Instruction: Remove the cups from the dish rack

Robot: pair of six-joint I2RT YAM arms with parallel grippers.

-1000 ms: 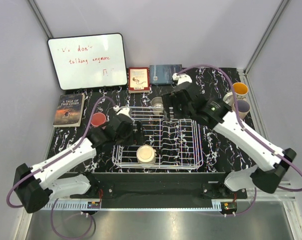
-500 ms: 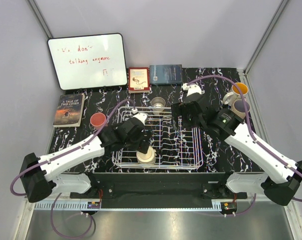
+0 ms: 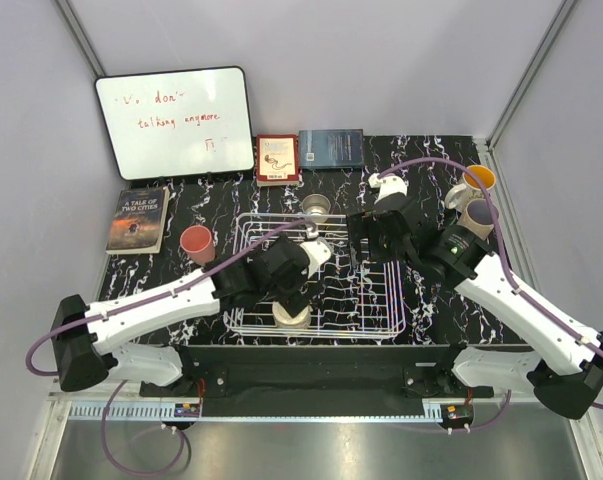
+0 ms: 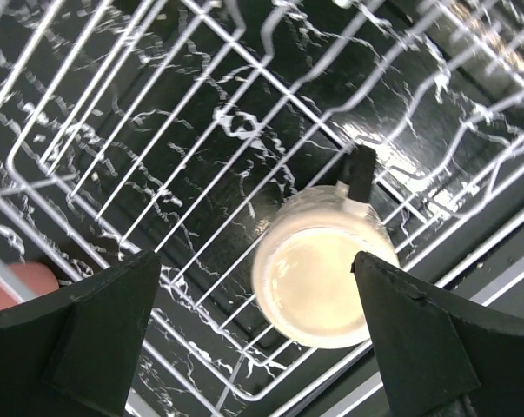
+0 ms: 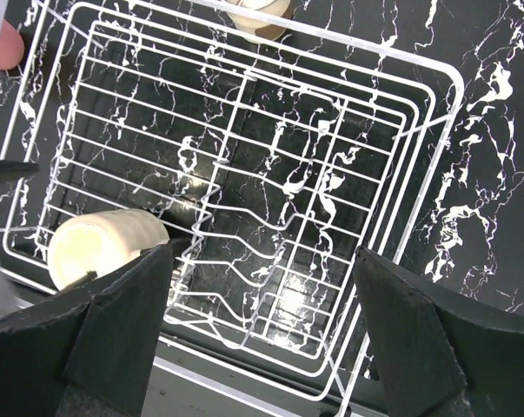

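whiteboard, red book, blue book, dark book.

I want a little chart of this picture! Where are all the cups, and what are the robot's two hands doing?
In rack: one cream cup, at the near edge
By rack's far edge: second cup
Left of rack: pink cup
Right of rack: yellow mug and lavender mug, side by side
Left end effector: open, above the cream cup
Right end effector: open, above the rack, holding nothing
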